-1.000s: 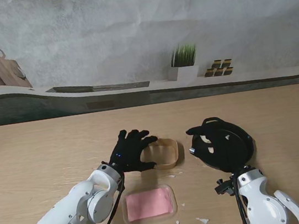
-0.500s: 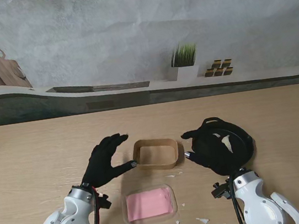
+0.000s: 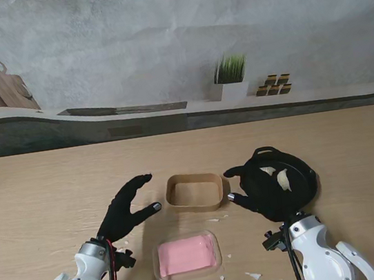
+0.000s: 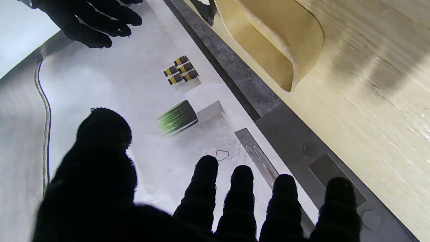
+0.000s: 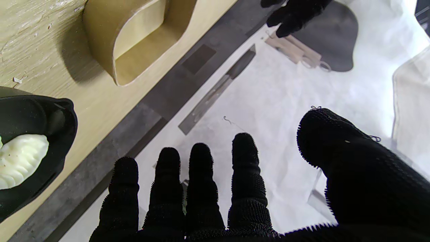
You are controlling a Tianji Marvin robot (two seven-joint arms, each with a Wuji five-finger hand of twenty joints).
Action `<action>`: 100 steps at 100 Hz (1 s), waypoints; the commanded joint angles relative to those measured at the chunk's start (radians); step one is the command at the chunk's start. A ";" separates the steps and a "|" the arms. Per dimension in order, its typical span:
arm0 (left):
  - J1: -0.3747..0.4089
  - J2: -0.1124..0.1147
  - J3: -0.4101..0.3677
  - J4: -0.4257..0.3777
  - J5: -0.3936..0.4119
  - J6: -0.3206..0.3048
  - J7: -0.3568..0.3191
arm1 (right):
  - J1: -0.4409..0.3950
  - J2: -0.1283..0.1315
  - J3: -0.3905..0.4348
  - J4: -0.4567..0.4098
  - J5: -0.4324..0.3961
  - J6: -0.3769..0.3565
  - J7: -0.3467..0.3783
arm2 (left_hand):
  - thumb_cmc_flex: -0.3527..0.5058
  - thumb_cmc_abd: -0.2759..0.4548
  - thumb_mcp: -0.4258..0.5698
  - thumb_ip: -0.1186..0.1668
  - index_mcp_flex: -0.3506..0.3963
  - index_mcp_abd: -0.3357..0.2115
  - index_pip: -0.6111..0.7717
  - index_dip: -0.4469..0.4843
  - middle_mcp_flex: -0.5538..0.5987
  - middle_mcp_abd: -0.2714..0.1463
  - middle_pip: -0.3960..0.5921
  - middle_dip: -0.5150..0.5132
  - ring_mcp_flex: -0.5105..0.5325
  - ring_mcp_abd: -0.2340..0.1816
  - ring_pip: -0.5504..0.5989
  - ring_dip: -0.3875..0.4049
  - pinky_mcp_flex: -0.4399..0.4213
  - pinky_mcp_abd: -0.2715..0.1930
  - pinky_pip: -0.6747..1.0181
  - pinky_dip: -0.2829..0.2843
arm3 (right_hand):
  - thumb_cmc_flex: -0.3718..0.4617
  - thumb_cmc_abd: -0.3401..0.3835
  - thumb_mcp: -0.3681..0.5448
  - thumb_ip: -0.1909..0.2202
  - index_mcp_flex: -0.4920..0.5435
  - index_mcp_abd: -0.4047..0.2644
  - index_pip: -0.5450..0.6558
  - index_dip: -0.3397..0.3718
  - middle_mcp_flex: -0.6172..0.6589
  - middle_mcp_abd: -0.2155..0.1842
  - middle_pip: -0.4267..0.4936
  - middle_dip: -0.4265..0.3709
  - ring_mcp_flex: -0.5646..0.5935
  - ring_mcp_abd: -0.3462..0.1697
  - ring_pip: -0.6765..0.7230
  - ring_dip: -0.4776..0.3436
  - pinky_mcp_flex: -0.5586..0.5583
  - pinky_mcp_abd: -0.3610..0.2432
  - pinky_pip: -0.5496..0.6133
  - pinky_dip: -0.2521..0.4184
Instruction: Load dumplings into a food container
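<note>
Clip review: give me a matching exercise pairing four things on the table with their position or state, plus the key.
Things:
1. brown container
2. black pan
3. pink-lined lid
4. left hand

Descriptions:
A. holds white dumplings
B. flat on the table, nearest to me
C. empty, between the two hands
D. open, fingers spread, holding nothing

Pairs: 1-C, 2-A, 3-B, 4-D

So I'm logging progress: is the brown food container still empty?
Empty. The brown food container shows only bare floor in the stand and wrist views; the dumplings remain in the black tray.
</note>
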 commanded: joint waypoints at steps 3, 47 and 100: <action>0.003 -0.002 0.002 -0.001 0.024 0.005 -0.019 | -0.018 -0.002 0.012 -0.020 -0.014 0.006 0.026 | 0.021 -0.007 0.000 0.025 0.010 0.004 0.000 -0.012 0.000 0.010 0.018 0.009 0.015 -0.004 0.014 -0.004 0.006 0.013 -0.001 -0.014 | 0.020 -0.044 0.019 0.018 -0.026 0.010 0.005 0.010 -0.011 0.014 0.017 0.007 -0.001 0.009 0.009 0.011 -0.003 -0.019 0.001 0.004; -0.010 0.002 0.007 0.004 0.038 0.014 -0.030 | -0.103 0.045 0.306 -0.095 -0.447 0.162 0.139 | 0.025 -0.006 0.026 0.014 0.039 0.020 0.008 -0.013 0.028 0.023 0.028 0.010 0.021 -0.003 0.027 -0.003 0.000 -0.010 0.008 -0.008 | 0.110 -0.176 -0.021 0.019 0.020 0.231 0.106 0.062 0.116 0.121 0.289 0.109 0.109 0.190 0.503 0.243 0.038 0.037 0.514 0.072; -0.079 -0.002 0.065 0.078 0.041 0.080 -0.034 | 0.039 0.082 0.224 0.159 -0.671 0.068 0.069 | 0.023 -0.015 0.045 0.011 0.046 0.021 0.015 -0.007 0.037 0.030 0.032 0.019 0.019 0.001 0.035 0.005 -0.006 -0.016 0.012 0.000 | 0.165 -0.241 0.119 0.004 0.085 0.132 0.098 0.079 0.153 0.050 0.245 0.098 0.121 0.158 0.490 0.240 -0.027 0.021 0.699 -0.114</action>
